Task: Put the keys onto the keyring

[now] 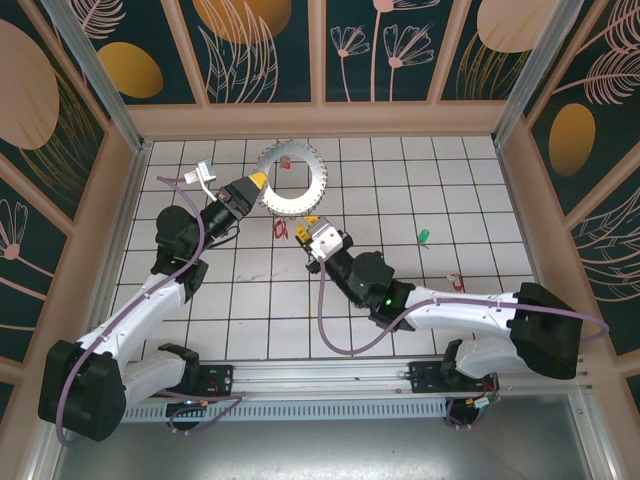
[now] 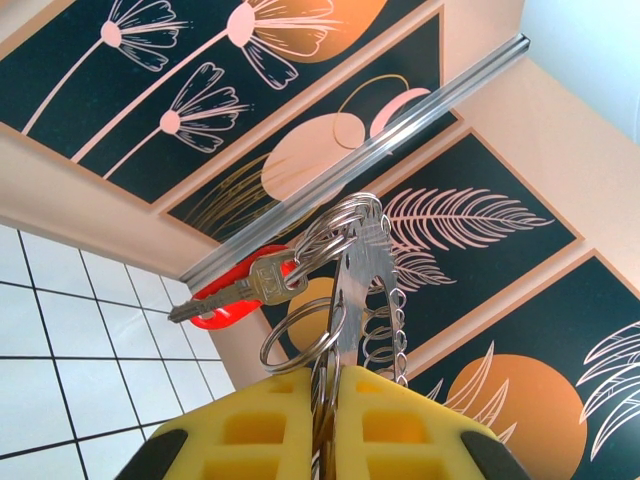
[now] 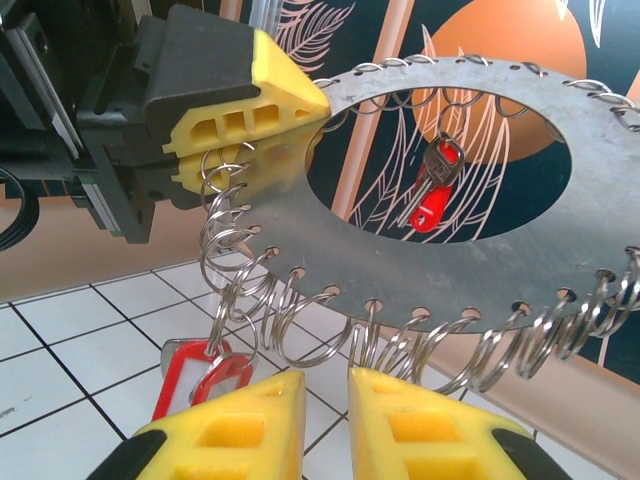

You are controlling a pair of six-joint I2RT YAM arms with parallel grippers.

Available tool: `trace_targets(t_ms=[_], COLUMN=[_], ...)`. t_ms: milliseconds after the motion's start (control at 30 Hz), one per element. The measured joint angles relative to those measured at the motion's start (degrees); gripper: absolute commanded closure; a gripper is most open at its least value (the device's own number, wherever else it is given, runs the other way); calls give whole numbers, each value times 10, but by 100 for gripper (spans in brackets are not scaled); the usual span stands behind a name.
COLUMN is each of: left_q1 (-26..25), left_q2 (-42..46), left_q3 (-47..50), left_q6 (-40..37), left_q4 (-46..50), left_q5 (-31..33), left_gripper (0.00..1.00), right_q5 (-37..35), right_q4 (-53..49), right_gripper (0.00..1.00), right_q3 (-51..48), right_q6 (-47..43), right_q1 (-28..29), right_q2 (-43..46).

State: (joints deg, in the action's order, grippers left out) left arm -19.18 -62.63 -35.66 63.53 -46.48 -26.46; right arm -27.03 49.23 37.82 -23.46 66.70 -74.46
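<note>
My left gripper [image 1: 256, 183] is clamped hard on the rim of the keyring [image 1: 293, 177], holding it up off the table [image 1: 400, 310] over the far middle of the tiles. From my left wrist I see my yellow fingers [image 2: 270, 435] pressed together with the keyring [image 2: 352, 290] edge-on between them. A hung key [image 2: 235, 295] with a red plastic head dangles from one of the wire loops [image 2: 335, 225] at the top of the rim. My right gripper [image 1: 312, 221] sits just beside the near edge of the keyring, its jaws only a narrow slit apart and nothing between them. From my right wrist, the right gripper [image 3: 327, 400] points up at the keyring [image 3: 400, 260], which stands tilted above it with wire loops [image 3: 300, 325] strung all along its lower rim. The left gripper [image 3: 250, 110] bites the rim at the upper left, and the hung key [image 3: 432, 190] shows through the wide central hole. A red tag [image 3: 200, 375] hangs from the loops at the lower left, just beside my right gripper's finger; from above, the red tag [image 1: 281, 229] sits left of that gripper, and I cannot tell whether it touches the tiles. Two loose keys lie on the table well apart from the keyring: a green-tagged key [image 1: 424, 237] off to the right and a red-tagged key [image 1: 456, 282] nearer my right arm
</note>
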Motion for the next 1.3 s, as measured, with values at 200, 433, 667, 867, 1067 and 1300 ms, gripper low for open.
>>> trace_targets(t_ms=[200, 433, 667, 867, 1067, 1300], left_q1=[0, 0, 0, 0, 0, 0], left_q2=[0, 0, 0, 0, 0, 0], left_q3=[0, 4, 4, 4, 4, 4], left_q6=[2, 2, 6, 7, 11, 13], left_q4=[0, 0, 0, 0, 0, 0], left_q5=[0, 0, 0, 0, 0, 0], left_gripper=[100, 100, 100, 100, 100, 100], right_q5=[-2, -1, 4, 18, 32, 31], right_q4=[2, 10, 16, 16, 16, 20], right_gripper=[80, 81, 81, 83, 83, 82], right_q3=[-5, -5, -5, -5, -5, 5], right_q6=[0, 0, 0, 9, 15, 10], right_q1=[0, -2, -4, -3, -2, -2], right_q2=[2, 2, 2, 2, 1, -25])
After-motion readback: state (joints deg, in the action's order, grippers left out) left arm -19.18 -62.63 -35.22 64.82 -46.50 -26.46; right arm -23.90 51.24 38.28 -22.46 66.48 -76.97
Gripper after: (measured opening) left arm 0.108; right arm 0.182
